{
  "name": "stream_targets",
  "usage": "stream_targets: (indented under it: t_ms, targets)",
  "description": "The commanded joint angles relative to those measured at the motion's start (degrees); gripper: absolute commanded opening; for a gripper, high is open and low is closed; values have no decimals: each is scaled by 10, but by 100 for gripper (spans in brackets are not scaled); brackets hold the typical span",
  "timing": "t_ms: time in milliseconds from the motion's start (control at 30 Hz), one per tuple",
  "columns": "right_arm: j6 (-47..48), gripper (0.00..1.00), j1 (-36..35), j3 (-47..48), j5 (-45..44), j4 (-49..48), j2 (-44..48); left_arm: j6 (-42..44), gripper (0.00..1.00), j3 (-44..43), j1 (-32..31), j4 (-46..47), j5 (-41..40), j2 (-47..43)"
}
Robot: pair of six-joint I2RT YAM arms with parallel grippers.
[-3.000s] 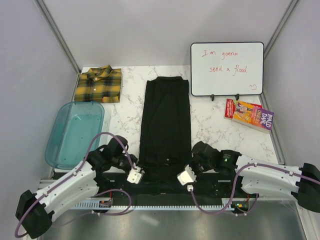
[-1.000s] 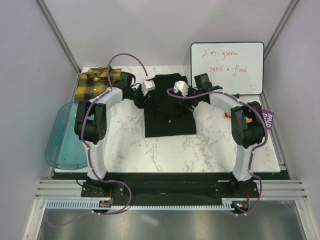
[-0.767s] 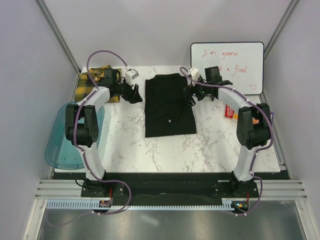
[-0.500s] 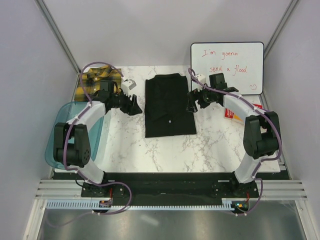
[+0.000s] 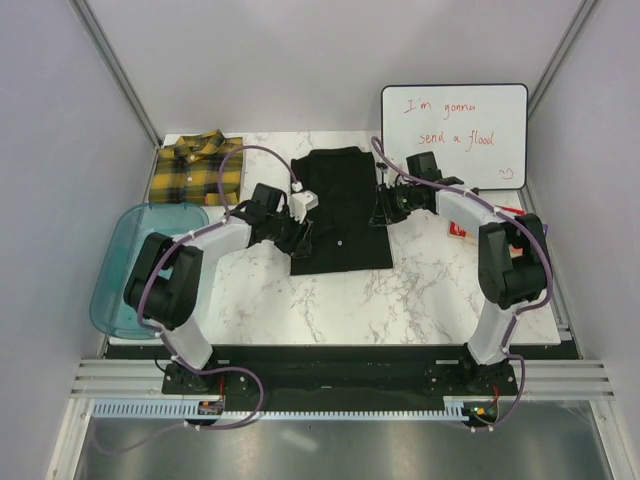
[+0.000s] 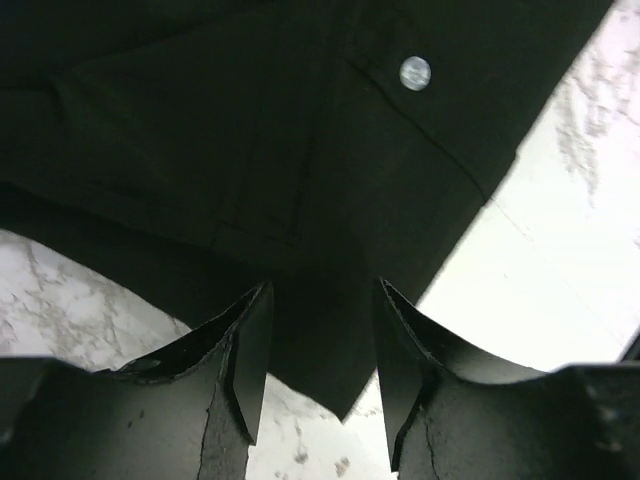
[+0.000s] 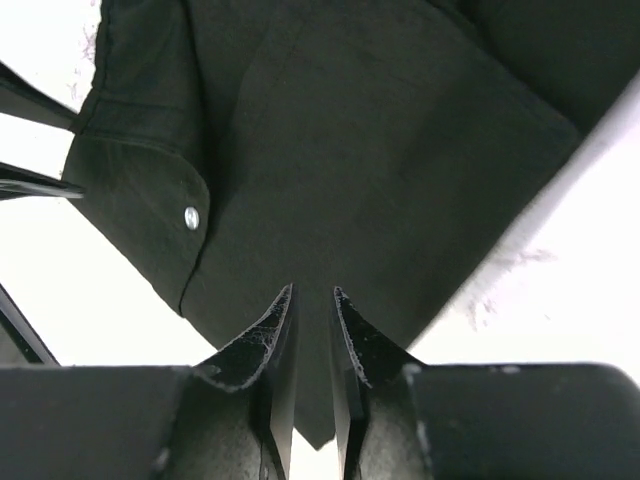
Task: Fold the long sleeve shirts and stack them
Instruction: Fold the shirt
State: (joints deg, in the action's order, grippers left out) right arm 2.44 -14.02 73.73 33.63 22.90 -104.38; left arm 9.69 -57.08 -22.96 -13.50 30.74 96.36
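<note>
Black shirt point(image 5: 340, 210) lies folded into a rectangle mid-counter point(image 5: 420, 290) in the top view. The plaid shirt point(image 5: 198, 168) sits folded at the far-left corner, well apart, so stacking seems the step left.

Left wrist: the left end effector point(image 6: 323, 290) is released, jaws astride a shirt corner.

Right wrist: the right end effector point(image 7: 313, 292) is nearly clenched at the shirt's edge; I cannot tell whether it grasps.
</note>
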Motion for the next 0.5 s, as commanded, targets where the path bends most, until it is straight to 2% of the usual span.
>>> stream_targets:
  t_ms: [0,67,300,467]
  targets:
    - [-19,24,-25,39,5,-22,-42,-20,51,-54,-17,58,-75,40]
    - [-12,24,-30,43,-7,-19,-57,-19,51,-75,-19,75,-88,54]
    - [1,23,-30,55,-18,-3,-75,-25,52,-232,-19,111,-130,153]
    - [13,24,-30,67,-23,3,-71,-49,56,-306,-17,120,-115,205]
